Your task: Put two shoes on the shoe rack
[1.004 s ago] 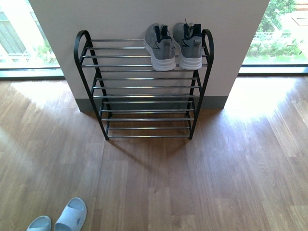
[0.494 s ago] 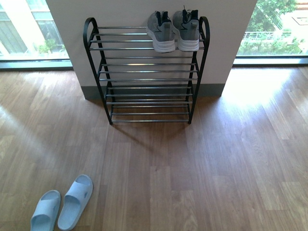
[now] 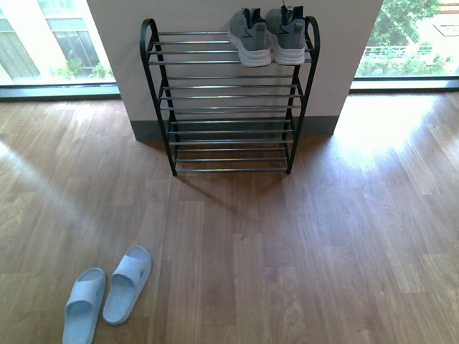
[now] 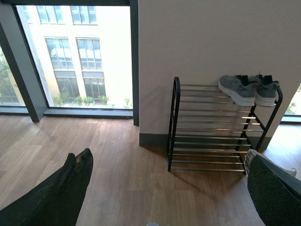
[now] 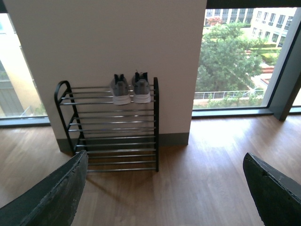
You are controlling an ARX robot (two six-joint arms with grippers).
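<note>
Wooden floor (image 3: 301, 258), perhaps laminate, under rack (image 3: 231, 107)

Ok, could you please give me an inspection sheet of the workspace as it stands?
Surface: wooden floor, sunlit patches.
Job's things: shoe rack against the wall; grey sneakers side by side at the right end of its top shelf; pale blue slides on the floor, near left, away from the rack.
Clutter: nothing seen.
Grippers: left gripper open, empty; right gripper open, empty.
Cables: nothing seen.
Surroundings: white wall behind the rack, windows on either side.
</note>
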